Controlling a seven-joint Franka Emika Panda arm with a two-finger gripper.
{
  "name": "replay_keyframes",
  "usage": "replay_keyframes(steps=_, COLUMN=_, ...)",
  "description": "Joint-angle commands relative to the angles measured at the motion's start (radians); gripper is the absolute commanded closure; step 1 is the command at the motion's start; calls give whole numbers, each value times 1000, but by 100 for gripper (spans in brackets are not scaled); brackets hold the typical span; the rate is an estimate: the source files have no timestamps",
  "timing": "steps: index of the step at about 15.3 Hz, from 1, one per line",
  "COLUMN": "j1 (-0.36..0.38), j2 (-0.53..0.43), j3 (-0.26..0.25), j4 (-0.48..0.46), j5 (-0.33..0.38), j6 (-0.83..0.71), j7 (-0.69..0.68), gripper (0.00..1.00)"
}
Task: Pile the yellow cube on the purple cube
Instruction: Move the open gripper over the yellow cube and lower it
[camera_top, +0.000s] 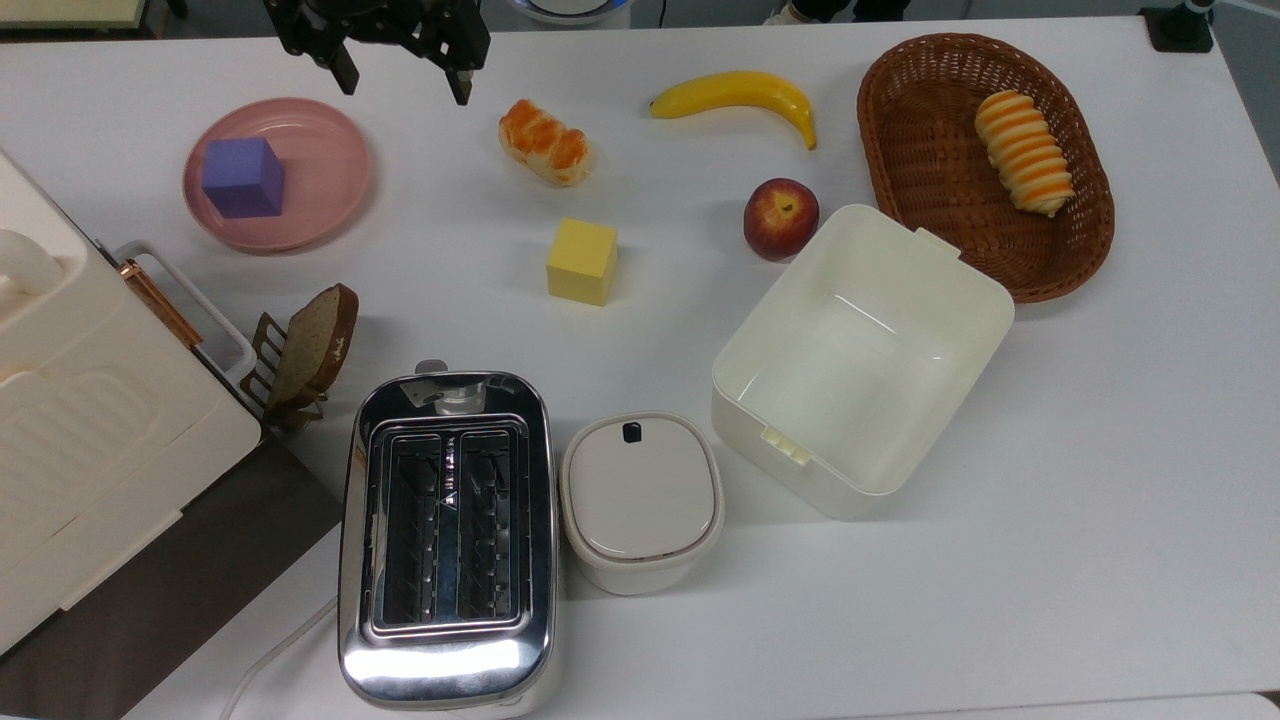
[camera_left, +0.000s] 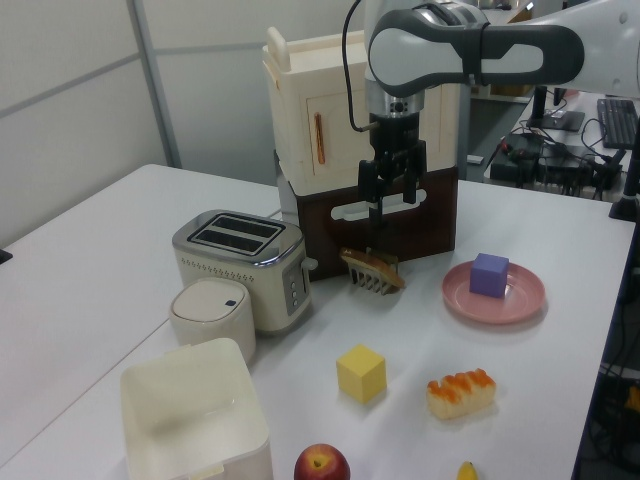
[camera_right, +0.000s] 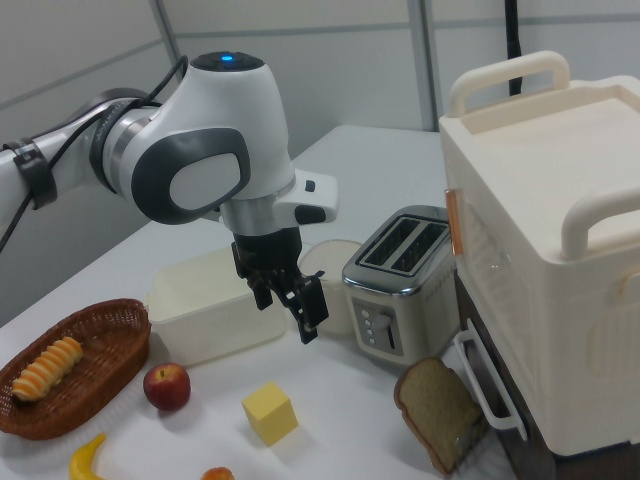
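Two fingers spread wide and gripping nothing, hanging high above the table (camera_top: 1000, 560) on the gripper (camera_top: 400, 75), at the far edge in the top view. Hovering in air, touching no object, pointing downward in the left view (camera_left: 390, 190) and the right view (camera_right: 288, 312). Lying toward the top view's lower right from there: the yellow cube (camera_top: 582, 261), sitting flat on bare tabletop, near the table's middle, well apart from the fingers; showing likewise in the left view (camera_left: 361, 373) and right view (camera_right: 270, 413). Sitting toward the top view's lower left, nearer the fingers: the purple cube (camera_top: 243, 177), resting upright inside the pink plate (camera_top: 330, 190), touching nothing but the plate. Needing, probably, a reach away from the purple cube first, across and down to the yellow one, then a carry back toward the top view's left. Offering no long axis, being a cube; turned slightly off the table's edges, so likely asking for a small wrist turn to meet flat faces. Standing just beyond the yellow cube in the top view, just off the likely path: a glazed pastry (camera_top: 546, 142). Lying farther out: banana (camera_top: 740, 95), apple (camera_top: 780, 218), wicker basket (camera_top: 890, 150), open white box (camera_top: 960, 330), toaster (camera_top: 447, 540), bread slice (camera_top: 318, 342).
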Motion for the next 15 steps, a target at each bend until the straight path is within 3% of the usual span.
replay_keyframes(steps=1, j1=56, j2=9, j3=2, j4=-16, j5=-96, j6=-11, j7=67, gripper=0)
replay_keyframes(steps=7, j1=61, j2=36, j3=3, j4=-53, j5=-100, j6=4, j7=9, gripper=0)
replay_keyframes(steps=9, j1=66, j2=26, j3=6, j4=-142, j5=-98, j6=92, j7=5, gripper=0)
replay_keyframes(steps=12, j1=63, j2=24, j3=52, j4=-295, j5=-101, j6=283, j7=8, gripper=0)
replay_keyframes(steps=15, j1=87, j2=49, j3=69, j4=-346, j5=-132, j6=335, j7=17, gripper=0)
